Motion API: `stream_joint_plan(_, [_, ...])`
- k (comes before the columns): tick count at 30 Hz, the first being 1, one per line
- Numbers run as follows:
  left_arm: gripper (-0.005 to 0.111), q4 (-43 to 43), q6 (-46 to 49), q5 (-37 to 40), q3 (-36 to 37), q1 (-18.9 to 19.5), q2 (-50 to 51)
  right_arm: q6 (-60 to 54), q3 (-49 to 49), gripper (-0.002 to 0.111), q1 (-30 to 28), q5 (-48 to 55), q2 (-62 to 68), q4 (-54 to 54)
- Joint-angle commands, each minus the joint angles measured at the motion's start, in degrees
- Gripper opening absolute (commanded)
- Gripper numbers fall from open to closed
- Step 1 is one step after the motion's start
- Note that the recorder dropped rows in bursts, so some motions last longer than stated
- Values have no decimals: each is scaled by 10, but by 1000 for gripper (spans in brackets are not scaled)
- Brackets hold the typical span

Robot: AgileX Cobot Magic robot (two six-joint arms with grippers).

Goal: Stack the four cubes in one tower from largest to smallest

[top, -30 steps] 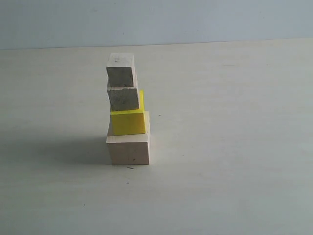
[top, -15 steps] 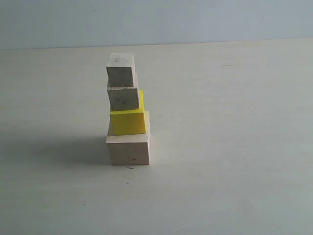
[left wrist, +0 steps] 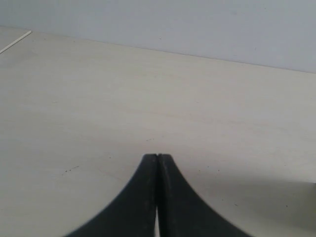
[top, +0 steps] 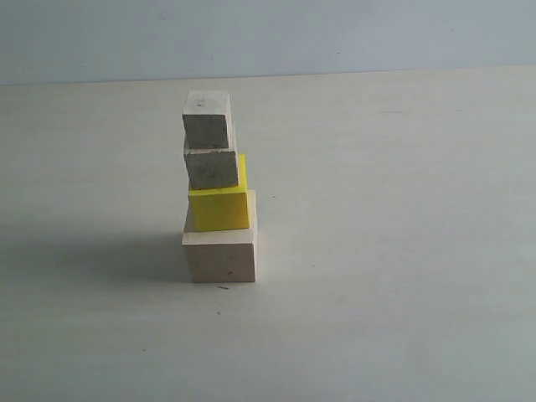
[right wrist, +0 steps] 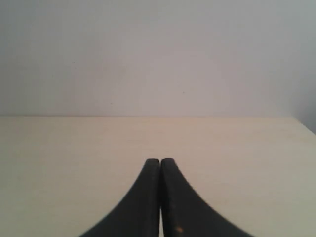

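So as far as I can judge, the stacking is done and I'm at the "hands off" stage. The tower (top: 218, 188) stands on the table (top: 402, 251) a bit left of middle in the exterior view: pale cube (top: 220, 255) at the bottom, yellow cube (top: 219, 209) on it, then the smaller wood cube (top: 211, 169), with the smallest cube (top: 206, 121) on top. All four are touching in one column and nothing is loose on the table.

It's not a tidy stack, though. The top two sit shifted toward the left of that view, and the smaller wood one seems to hang slightly past the yellow's left edge. Those two also look pretty close in size from here, so I'm trusting the order more than confirming it.

My left gripper (left wrist: 157, 157) has its jaws pressed together with nothing between them, and my right gripper (right wrist: 160, 160) is the same, empty. Each wrist view shows bare table and wall ahead, with just a sliver of the tower at the lower right edge of the left one. Neither gripper shows in the exterior view, so both are well apart from the tower, and I can't tell exactly where.

There's nothing left to pick, so the next move just calls for keeping both arms clear. I wouldn't straighten it, since a nudge up top could tip the lot.
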Motion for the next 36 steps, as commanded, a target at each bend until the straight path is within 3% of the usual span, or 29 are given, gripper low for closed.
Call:
stream_joint_plan(1, [0,1,3,-9,2,-3,-3,16,36,0,-3,4,-27,-11])
stream_joint_plan(36, [0,1,3,-9,2,-3,-3,16,66,0,-3,35,-27,-11])
